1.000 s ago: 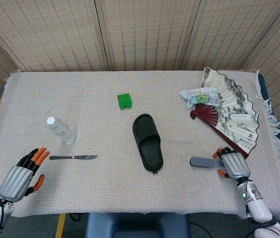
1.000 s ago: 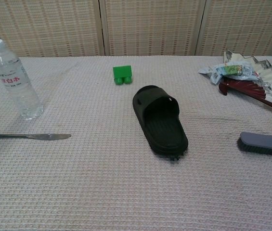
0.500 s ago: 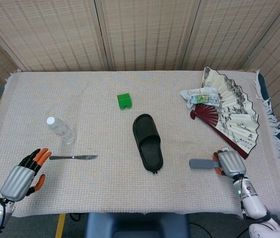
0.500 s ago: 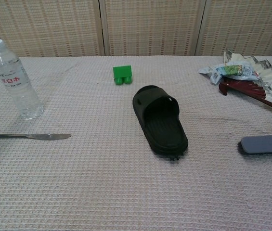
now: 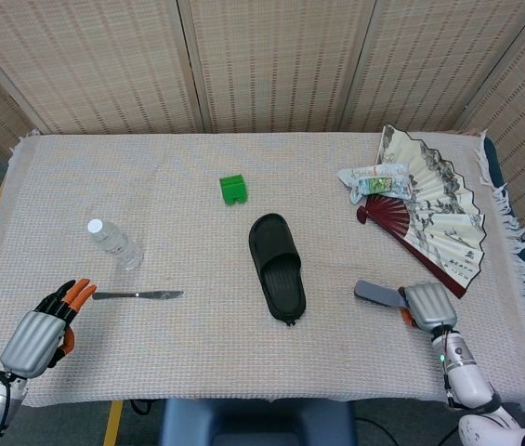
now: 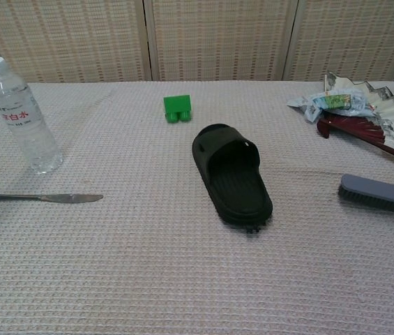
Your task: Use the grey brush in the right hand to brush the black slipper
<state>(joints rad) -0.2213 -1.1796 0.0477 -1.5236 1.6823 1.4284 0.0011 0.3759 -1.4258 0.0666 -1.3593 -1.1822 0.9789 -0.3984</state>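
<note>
Right robot hand (image 5: 428,305) clamped on grey brush (image 5: 377,294) handle, head pointing 9 o'clock; black slipper (image 5: 278,267) mid-tabletop, well apart at brush's 9 o'clock; carry brush over, bristles down, stroke along footbed lightly; left robot hand (image 5: 41,327) empty, fingers apart.

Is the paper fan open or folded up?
Open. The fan is spread wide on the table, showing its painted picture and red ribs.

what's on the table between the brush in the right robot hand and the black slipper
Nothing: both views show only bare woven tablecloth between the grey brush, held by the right robot hand, and the black slipper.
</note>
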